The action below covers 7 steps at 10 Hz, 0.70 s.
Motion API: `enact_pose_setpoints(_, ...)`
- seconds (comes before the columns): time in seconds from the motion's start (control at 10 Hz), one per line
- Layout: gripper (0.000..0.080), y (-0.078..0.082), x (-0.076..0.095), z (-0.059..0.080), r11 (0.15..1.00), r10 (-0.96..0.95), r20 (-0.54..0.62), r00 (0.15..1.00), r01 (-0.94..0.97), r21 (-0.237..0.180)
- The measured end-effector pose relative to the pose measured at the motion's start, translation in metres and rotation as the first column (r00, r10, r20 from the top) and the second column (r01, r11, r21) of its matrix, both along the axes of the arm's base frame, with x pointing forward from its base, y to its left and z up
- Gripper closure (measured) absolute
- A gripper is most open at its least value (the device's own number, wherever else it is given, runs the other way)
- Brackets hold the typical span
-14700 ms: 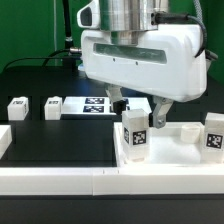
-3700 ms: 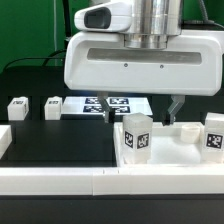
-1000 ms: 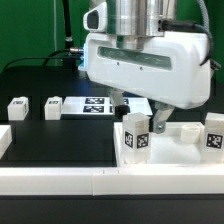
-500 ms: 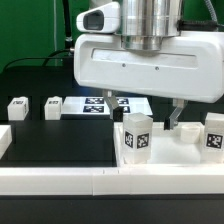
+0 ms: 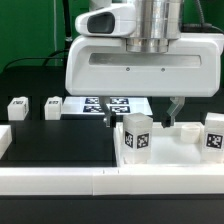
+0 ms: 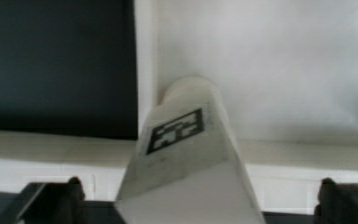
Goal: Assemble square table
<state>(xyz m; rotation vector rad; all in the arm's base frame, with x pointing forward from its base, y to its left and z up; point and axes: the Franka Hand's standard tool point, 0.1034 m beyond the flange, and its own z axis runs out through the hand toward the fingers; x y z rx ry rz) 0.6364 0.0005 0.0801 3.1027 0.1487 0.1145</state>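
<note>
White on black is the first thing I notice. At the exterior view's left the far-left leg (image 5: 15, 107) and the second leg (image 5: 52, 107) lie on the black table (image 5: 60, 140), near each other but not touching. Each is a small block with a printed tag facing out.

Just past them the marker board (image 5: 95, 104) lies flat. Its tags show partly, and a small part is hidden behind one of the gripper's fingers.

The gripper (image 5: 140, 117) hangs low in the middle, and its fingers (image 5: 108, 117) are spread wide apart. The upright leg (image 5: 136, 136) stands between them with its tag toward me. In the wrist view there is clear space between this leg and the dark fingertip on either side, so the gripper holds nothing.

The upright leg rests on the square slab (image 5: 175, 152), near the slab's end toward the exterior view's left. From here I cannot tell whether its foot sits in a corner socket or only on the recessed face. The slab lies on the table at the exterior view's right, close behind the front rail (image 5: 60, 182).

Farthest right, the right-hand leg (image 5: 213, 135) also stands upright at the slab's other end, well clear of the fingers.
</note>
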Motion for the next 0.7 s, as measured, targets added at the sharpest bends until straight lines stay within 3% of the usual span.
enact_pose_setpoints(0.2, 0.0151, -0.0028, -0.0001, 0.0000, 0.992, 0.126, -0.006, 0.992, -0.126, -0.016)
enact_pose_setpoints(0.3, 0.0193, -0.0041, -0.0001, 0.0000, 0.988, 0.151, -0.008, 0.988, -0.152, -0.021)
enact_pose_setpoints(0.4, 0.0330, -0.0040, -0.0001, 0.0000, 0.990, 0.143, -0.008, 0.990, -0.143, -0.021)
enact_pose_setpoints(0.5, 0.0330, -0.0042, -0.0001, 0.0000, 0.990, 0.142, -0.008, 0.990, -0.142, -0.021)
enact_pose_setpoints(0.6, 0.0464, -0.0040, -0.0001, -0.0001, 0.991, 0.135, -0.008, 0.991, -0.135, -0.020)
enact_pose_setpoints(0.7, 0.0464, -0.0039, 0.0000, 0.0000, 0.993, 0.119, -0.007, 0.993, -0.119, -0.019)
